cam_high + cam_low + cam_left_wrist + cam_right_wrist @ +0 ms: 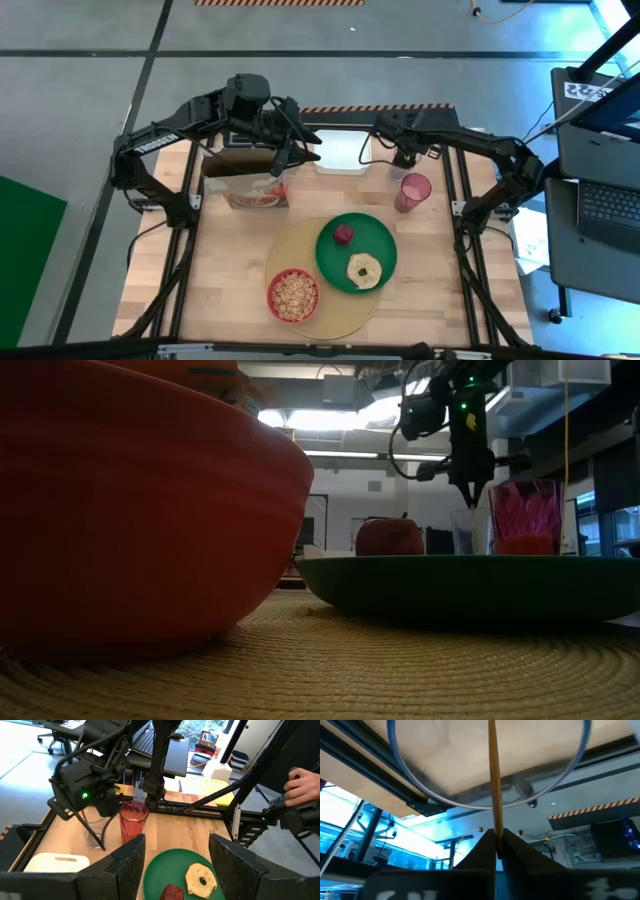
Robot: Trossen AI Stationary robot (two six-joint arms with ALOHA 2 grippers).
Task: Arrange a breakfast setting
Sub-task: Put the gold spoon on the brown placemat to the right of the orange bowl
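Note:
A tan mat [330, 310] carries a green plate [380, 240] with a red apple [343, 235] and a bagel [364, 270], and a red bowl [275, 305] of cereal [293, 295]. A pink cup [413, 192] stands off the mat toward the far right. My right gripper [405, 160] is just beyond the cup, pointing down, shut on a thin brown stick over a clear glass [94, 834]. My left gripper [177, 865] is open and empty, above the far side of the table beside a cereal box [245, 185]. My right gripper pinches the stick above the clear glass, both fingers clear of the rim. The fingers [100, 836] come from above, pointing down. The glass is upright; its base seems to rest on the table beside the pink cup.
A white tray [340, 150] lies at the far edge to the left of the glass. The cereal box stands at the far left of the table. A person's hand [300, 785] shows beyond the table's right frame. Bare wood lies left of the mat and at the near right.

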